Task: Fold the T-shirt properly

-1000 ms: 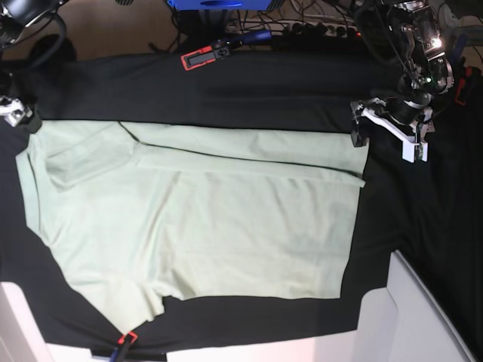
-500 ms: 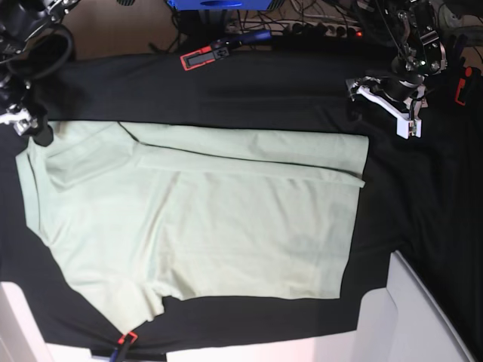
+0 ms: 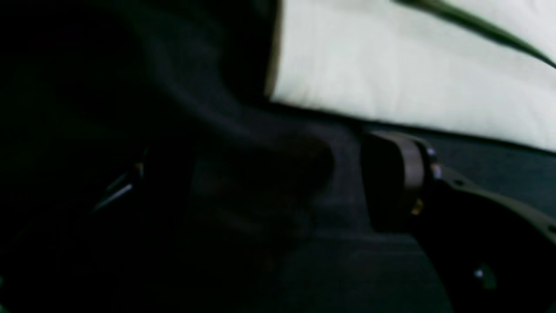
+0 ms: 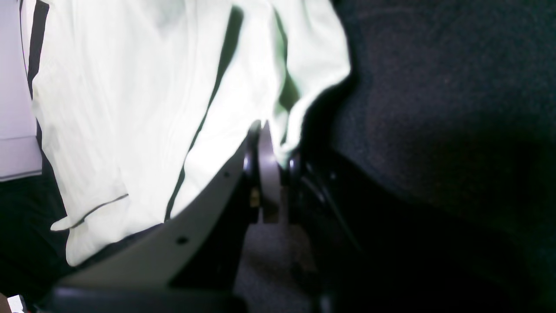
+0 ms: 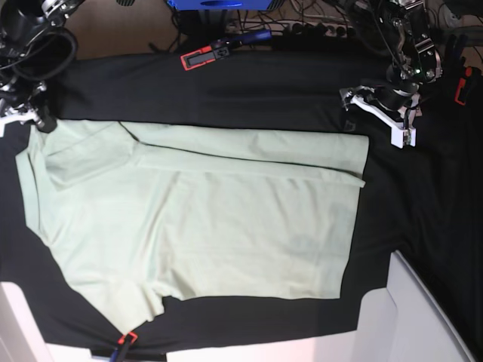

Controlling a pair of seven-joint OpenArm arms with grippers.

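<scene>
Left wrist view: pale mint-green soft cotton T-shirt, one straight edge and corner lying on the black cloth table cover; left gripper, dark and blurred, jaws spread wide, nothing between them, hanging just off that shirt edge and apart from it. Right wrist view: the T-shirt bunched into folds on the black cloth; right gripper, jaws clenched together with a fold of the shirt's edge pinched between them; pale grey panel beyond the shirt's far side. Base view: the T-shirt spread flat across the middle of the black cloth, top strip folded over; right gripper at the shirt's upper left corner, touching it; left gripper released, just beyond the shirt's upper right corner; red-and-black flat tool on the cloth well behind the shirt; white boards at the cloth's near edge.
</scene>
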